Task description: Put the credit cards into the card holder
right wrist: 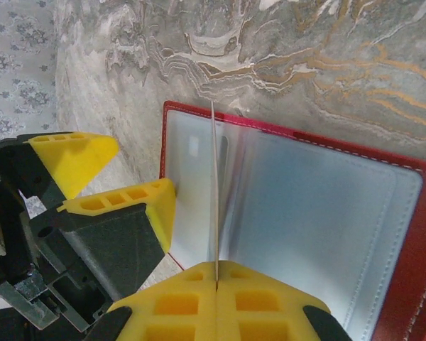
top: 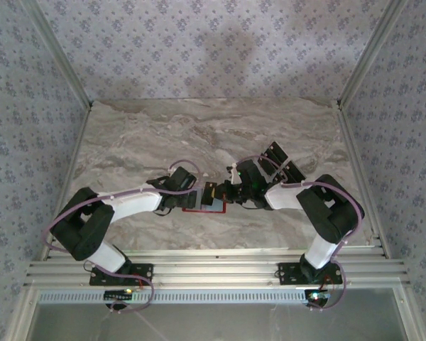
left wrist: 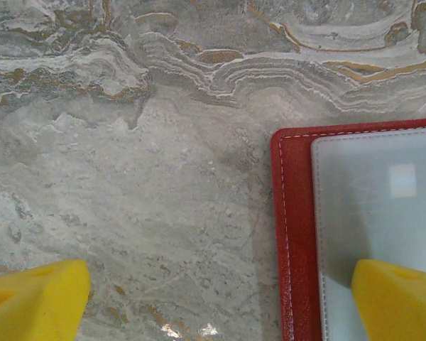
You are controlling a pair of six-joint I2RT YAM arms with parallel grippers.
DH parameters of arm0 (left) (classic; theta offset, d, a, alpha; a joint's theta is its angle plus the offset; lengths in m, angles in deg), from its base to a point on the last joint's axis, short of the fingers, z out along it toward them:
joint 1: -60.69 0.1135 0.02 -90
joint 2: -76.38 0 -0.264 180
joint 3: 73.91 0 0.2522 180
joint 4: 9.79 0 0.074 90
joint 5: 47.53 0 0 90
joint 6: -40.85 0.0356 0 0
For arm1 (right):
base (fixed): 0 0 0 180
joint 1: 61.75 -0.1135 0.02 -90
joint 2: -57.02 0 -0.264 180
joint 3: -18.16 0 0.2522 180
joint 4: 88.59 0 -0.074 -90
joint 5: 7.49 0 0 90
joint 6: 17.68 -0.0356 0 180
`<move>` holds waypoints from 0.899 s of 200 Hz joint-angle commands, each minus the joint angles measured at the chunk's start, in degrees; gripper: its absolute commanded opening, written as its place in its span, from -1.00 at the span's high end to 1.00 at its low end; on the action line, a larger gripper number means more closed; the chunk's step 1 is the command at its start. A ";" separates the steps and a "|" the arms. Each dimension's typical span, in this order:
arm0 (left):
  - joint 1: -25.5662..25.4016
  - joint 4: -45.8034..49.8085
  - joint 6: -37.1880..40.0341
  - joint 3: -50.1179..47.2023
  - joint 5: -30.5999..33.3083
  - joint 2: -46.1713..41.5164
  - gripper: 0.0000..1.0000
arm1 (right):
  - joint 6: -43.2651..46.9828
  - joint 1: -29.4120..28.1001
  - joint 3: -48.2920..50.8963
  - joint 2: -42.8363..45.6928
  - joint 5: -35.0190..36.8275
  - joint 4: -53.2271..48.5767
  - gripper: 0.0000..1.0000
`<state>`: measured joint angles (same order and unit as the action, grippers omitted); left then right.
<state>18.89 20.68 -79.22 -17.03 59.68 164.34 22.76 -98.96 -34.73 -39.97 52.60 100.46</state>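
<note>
Credit card [right wrist: 214, 192] slanted between right fingers [right wrist: 270, 305]

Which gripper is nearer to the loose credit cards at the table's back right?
Right. The right gripper, clamping one card over the card holder, is just left of the loose cards; the left gripper is farther left.

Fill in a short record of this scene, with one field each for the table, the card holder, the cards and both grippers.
table: grey veined marble
card holder: red, lying open, grey inside facing up
left gripper: open, one fingertip over the holder's grey inside
right gripper: shut on the held card
held card: thin, seen edge-on, slanting over the open holder
spare cards: dark, lying on the table beyond the right arm
</note>
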 commanded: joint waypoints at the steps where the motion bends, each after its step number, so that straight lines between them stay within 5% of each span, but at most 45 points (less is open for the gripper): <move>1: -0.23 3.85 -0.06 -1.76 1.08 0.48 -0.90 | -0.71 0.04 1.21 -0.57 -0.89 1.06 1.00; 180: -0.23 3.94 -0.08 -1.64 1.11 0.45 -0.90 | -1.37 -1.46 1.95 -3.43 -2.17 2.86 1.00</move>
<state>18.89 20.66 -79.24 -17.08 59.71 164.30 21.89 -99.99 -32.81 -41.79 50.83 103.82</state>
